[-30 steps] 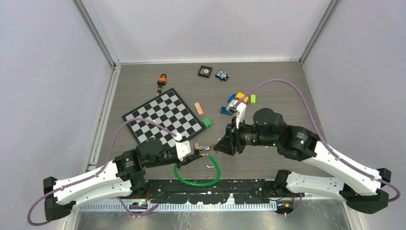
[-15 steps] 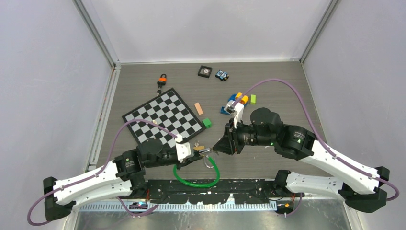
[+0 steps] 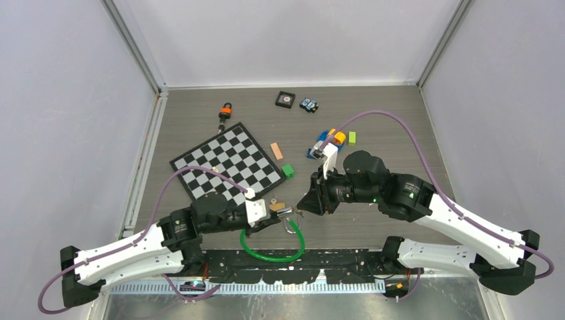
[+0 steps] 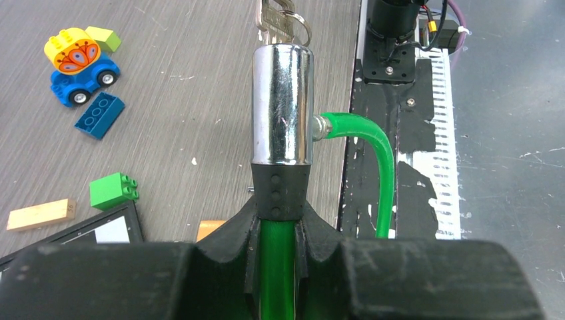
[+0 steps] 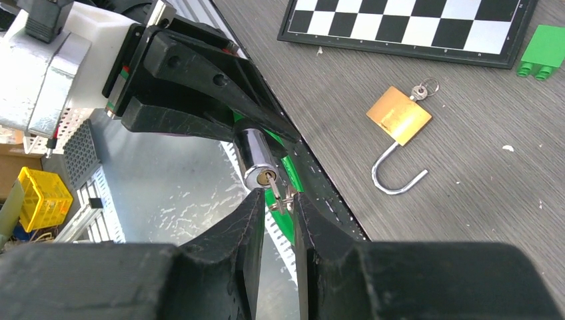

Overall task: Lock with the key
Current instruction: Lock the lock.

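The right jaws, part open around the key (image 5: 280, 198), have edged up to the cable lock (image 5: 256, 157), gripped by the left jaws; gripping the key looks next.

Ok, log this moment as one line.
left fingers: shut on cable lock | right fingers: part open around key | key: in keyhole
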Available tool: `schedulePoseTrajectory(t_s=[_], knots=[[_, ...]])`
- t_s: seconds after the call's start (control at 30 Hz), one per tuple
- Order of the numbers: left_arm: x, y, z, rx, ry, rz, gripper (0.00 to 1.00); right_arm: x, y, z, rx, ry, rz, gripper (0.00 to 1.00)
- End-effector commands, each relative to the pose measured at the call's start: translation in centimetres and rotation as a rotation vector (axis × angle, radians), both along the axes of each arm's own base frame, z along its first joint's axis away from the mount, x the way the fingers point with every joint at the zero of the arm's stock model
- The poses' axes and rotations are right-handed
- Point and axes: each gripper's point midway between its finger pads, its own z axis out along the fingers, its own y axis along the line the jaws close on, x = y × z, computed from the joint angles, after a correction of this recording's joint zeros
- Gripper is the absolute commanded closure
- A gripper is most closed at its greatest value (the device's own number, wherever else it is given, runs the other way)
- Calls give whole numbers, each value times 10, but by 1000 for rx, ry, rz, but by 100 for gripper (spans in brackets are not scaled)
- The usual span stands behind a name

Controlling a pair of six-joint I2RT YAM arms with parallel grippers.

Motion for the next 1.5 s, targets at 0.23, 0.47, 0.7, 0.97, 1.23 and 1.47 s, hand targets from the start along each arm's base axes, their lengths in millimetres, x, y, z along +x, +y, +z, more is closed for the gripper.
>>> schedulePoseTrajectory(t_s=[0.23,0.47,0.7,0.97,1.23,1.47], knots=[[0,-6,27,-62,-54,-26,100,5,7,-4,7,17,-19,76],[5,-5,27,-43,-97,-15,100,8,10,-12,-16,58,-53,84],[26,3,38,-41,-185,86,100,8,7,-16,-27,93,-86,90],[46,12,50,-44,-298,179,100,15,12,-20,-25,155,-159,99],[67,22,69,-2,-453,263,100,20,21,-28,-34,261,-239,99],[79,27,75,46,-535,302,100,25,22,-44,-51,400,-358,99]])
